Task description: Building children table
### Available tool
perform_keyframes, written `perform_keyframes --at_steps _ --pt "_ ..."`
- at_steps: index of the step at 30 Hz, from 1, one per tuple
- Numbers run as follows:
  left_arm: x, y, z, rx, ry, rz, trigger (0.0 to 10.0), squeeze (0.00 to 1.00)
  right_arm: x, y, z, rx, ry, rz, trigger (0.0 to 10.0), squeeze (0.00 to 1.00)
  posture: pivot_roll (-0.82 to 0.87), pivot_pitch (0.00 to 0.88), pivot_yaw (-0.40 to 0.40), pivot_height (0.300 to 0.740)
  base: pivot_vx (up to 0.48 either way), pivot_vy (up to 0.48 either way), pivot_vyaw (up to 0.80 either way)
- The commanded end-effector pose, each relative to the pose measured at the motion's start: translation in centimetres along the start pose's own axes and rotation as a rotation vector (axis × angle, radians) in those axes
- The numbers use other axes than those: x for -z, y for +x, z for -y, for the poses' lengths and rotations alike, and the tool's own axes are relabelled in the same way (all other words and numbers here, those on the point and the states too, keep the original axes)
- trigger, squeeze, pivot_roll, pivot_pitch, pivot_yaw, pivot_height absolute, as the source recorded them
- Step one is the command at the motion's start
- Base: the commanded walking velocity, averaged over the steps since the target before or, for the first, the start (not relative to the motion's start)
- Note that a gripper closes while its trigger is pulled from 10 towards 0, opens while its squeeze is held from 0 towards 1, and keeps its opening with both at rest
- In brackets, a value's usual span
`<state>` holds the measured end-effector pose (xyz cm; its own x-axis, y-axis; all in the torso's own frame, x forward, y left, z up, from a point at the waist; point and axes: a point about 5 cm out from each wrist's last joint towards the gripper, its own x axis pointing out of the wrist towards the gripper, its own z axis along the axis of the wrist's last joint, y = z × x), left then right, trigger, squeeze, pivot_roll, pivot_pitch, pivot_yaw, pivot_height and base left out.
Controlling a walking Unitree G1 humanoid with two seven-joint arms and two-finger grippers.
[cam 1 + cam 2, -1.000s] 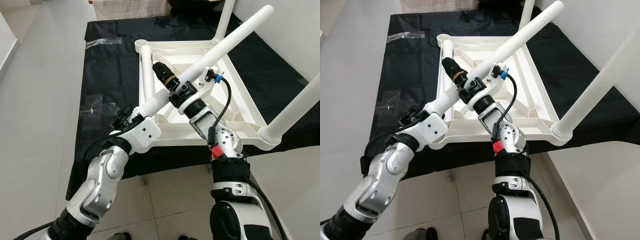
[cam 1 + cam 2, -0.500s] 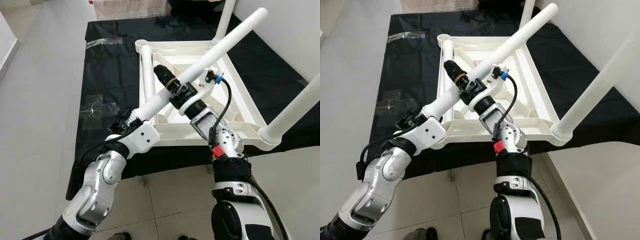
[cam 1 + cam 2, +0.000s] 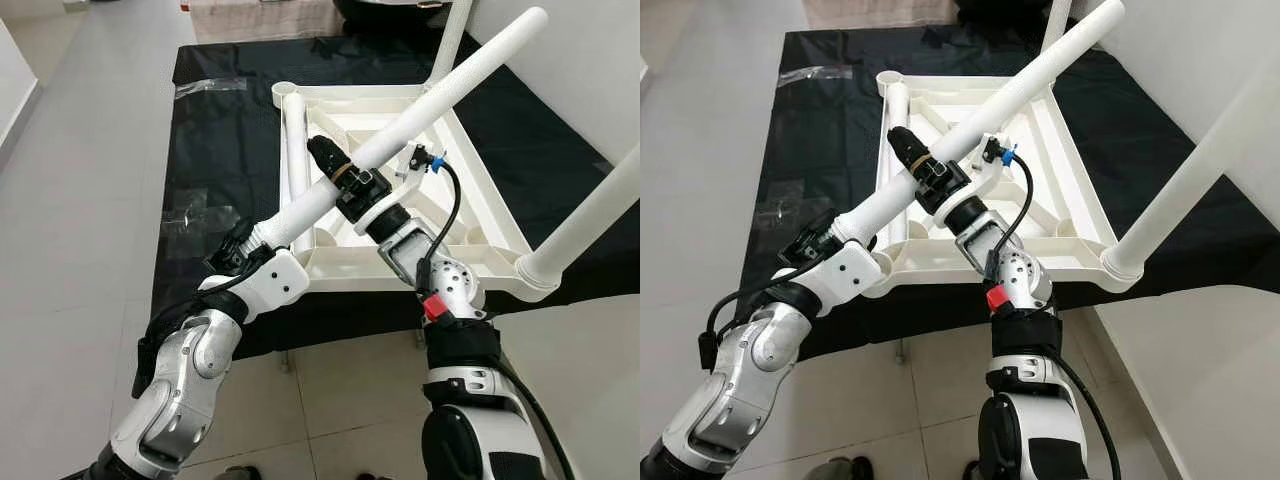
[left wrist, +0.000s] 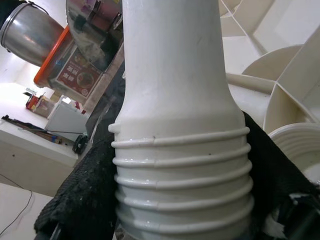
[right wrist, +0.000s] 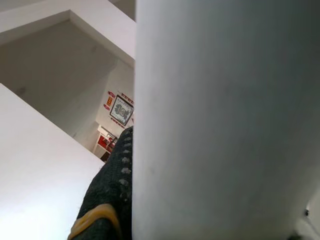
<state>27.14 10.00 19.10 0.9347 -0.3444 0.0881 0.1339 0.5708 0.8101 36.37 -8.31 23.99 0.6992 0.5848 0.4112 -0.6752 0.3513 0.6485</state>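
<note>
While both arms reach forward, each gripper clamps the table leg point(image 3: 420, 90).

A loose leg point(image 3: 420, 105) lies inside the upturned tabletop point(image 3: 470, 215) on the mat point(image 3: 215, 150).

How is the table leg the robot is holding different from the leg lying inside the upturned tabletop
The held leg slants up off the tabletop, gripped by the left gripper at its threaded end and the right gripper mid-shaft. The loose leg lies flat along the frame's left edge, untouched. Both are plain white tubes.
</note>
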Motion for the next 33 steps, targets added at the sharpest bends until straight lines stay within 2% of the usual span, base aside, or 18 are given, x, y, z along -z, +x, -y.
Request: perform_keyframes --at_steps 1,3,4,5,6,10,16,17,19,20,21,24,25,29,30,31,32,33 --pt "0.4 -0.5 1.2 0.090 -0.015 -0.026 10.0 0.00 -0.2 0.2 -0.5 -0.017 -0.047 -0.015 0.0 0.00 0.09 0.143 -0.071 0.740 0.000 0.000 0.00" --pt "0.4 -0.5 1.2 0.090 -0.015 -0.026 10.0 0.00 -0.2 0.2 -0.5 -0.017 -0.047 -0.015 0.0 0.00 0.09 0.143 -0.071 0.740 0.000 0.000 0.00" --pt "0.6 -0.5 1.3 0.099 -0.024 -0.037 10.0 0.03 -0.2 0.2 -0.6 -0.019 -0.047 -0.016 0.0 0.00 0.09 0.143 -0.071 0.740 0.000 0.000 0.00" --pt "0.9 -0.5 1.2 0.093 -0.071 -0.063 10.0 1.00 -0.2 0.2 -0.6 -0.019 -0.047 -0.015 0.0 0.00 0.09 0.146 -0.069 0.740 0.000 0.000 0.00" --pt "1.2 -0.6 1.1 0.087 -0.102 -0.079 10.0 1.00 -0.2 0.2 -0.6 -0.020 -0.047 -0.014 0.0 0.00 0.09 0.146 -0.069 0.740 0.000 0.000 0.00" --pt "1.5 -0.6 1.0 0.089 -0.140 -0.099 10.0 1.00 -0.3 0.3 -0.7 -0.019 -0.047 -0.005 0.0 0.00 0.09 0.151 -0.070 0.740 0.000 0.000 0.00" --pt "2.0 -0.7 0.5 0.053 -0.123 -0.135 10.0 1.00 -1.5 0.8 -1.2 -0.028 -0.068 0.036 0.0 0.00 0.09 0.156 -0.070 0.740 0.000 0.000 0.00" --pt "2.2 -0.7 0.2 0.042 -0.133 -0.150 10.0 0.00 -2.0 1.0 -1.3 -0.027 -0.083 0.051 0.0 0.00 0.09 0.157 -0.072 0.740 0.000 0.000 0.00" --pt "2.3 -0.7 0.0 0.034 -0.142 -0.161 10.0 0.00 -2.4 1.1 -1.4 -0.027 -0.094 0.062 0.0 0.00 0.09 0.157 -0.072 0.740 0.000 0.000 0.00" --pt "2.5 -0.7 -0.4 0.001 -0.153 -0.180 10.0 0.00 -3.4 1.5 -1.6 -0.017 -0.136 0.091 0.0 0.00 0.10 0.158 -0.070 0.740 0.000 0.000 0.00" --pt "2.6 -0.8 -0.5 -0.003 -0.169 -0.193 10.0 0.00 -3.9 1.7 -1.7 -0.008 -0.166 0.103 10.0 0.00 0.09 0.158 -0.070 0.740 0.000 0.000 0.00" --pt "2.8 -1.0 -0.7 -0.020 -0.207 -0.210 10.0 0.00 -4.8 2.1 -1.9 0.004 -0.208 0.126 10.0 0.00 0.09 0.158 -0.070 0.740 0.000 0.000 0.00" --pt "2.9 -1.2 -0.6 -0.018 -0.238 -0.228 10.0 0.00 -5.8 2.4 -2.2 0.004 -0.236 0.148 10.0 0.00 0.10 0.157 -0.071 0.740 0.000 0.000 0.00" --pt "2.9 -1.2 -0.5 -0.014 -0.247 -0.234 10.0 0.00 -6.0 2.5 -2.3 0.002 -0.244 0.155 10.0 0.00 0.10 0.157 -0.071 0.740 0.000 0.000 0.00" --pt "2.7 -1.3 -0.6 -0.034 -0.275 -0.236 10.0 0.00 -6.3 2.6 -2.6 -0.025 -0.262 0.150 10.0 0.00 0.10 0.160 -0.069 0.740 0.000 0.000 0.00" --pt "2.2 -1.6 -0.5 -0.059 -0.346 -0.224 10.0 0.00 -6.1 2.7 -3.1 -0.105 -0.312 0.085 10.0 0.00 0.10 0.161 -0.070 0.740 0.000 0.000 0.00" --pt "1.3 -1.9 -0.2 -0.075 -0.416 -0.184 10.0 0.00 -5.4 2.5 -3.5 -0.180 -0.400 0.000 10.0 0.00 0.10 0.161 -0.070 0.740 0.000 0.000 0.00" --pt "1.3 -1.9 -0.2 -0.075 -0.416 -0.184 10.0 0.00 -5.4 2.5 -3.5 -0.180 -0.400 0.000 10.0 0.00 0.10 0.161 -0.070 0.740 0.000 0.000 0.00"
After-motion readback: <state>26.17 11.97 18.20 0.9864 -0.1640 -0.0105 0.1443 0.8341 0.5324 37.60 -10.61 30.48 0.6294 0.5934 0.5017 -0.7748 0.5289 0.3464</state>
